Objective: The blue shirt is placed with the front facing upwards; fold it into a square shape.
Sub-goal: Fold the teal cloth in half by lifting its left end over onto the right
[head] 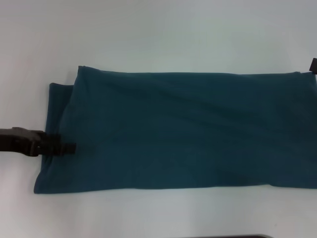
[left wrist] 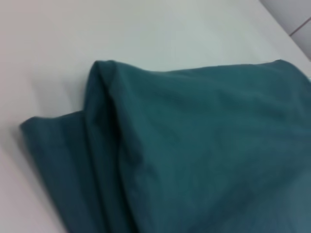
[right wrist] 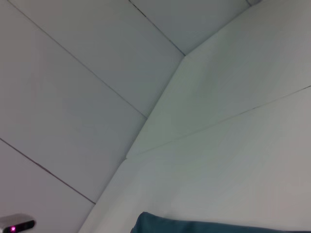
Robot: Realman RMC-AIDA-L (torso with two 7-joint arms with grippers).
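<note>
The blue shirt [head: 183, 131] lies flat on the white table as a long, folded dark teal rectangle that reaches the right edge of the head view. At its left end a lower layer sticks out beneath the top layer [left wrist: 63, 160]. My left gripper [head: 63, 148] comes in low from the left and reaches just onto the shirt's left edge, about two thirds of the way toward the near side. A small black part of my right gripper [head: 313, 64] shows at the shirt's far right corner. The right wrist view catches only a sliver of the shirt [right wrist: 204, 227].
The white table [head: 158, 34] extends beyond the shirt on the far, left and near sides. In the right wrist view the table edge [right wrist: 160, 121] and grey wall panels [right wrist: 73, 97] show, with a small device with a pink light [right wrist: 14, 225] in front of the wall.
</note>
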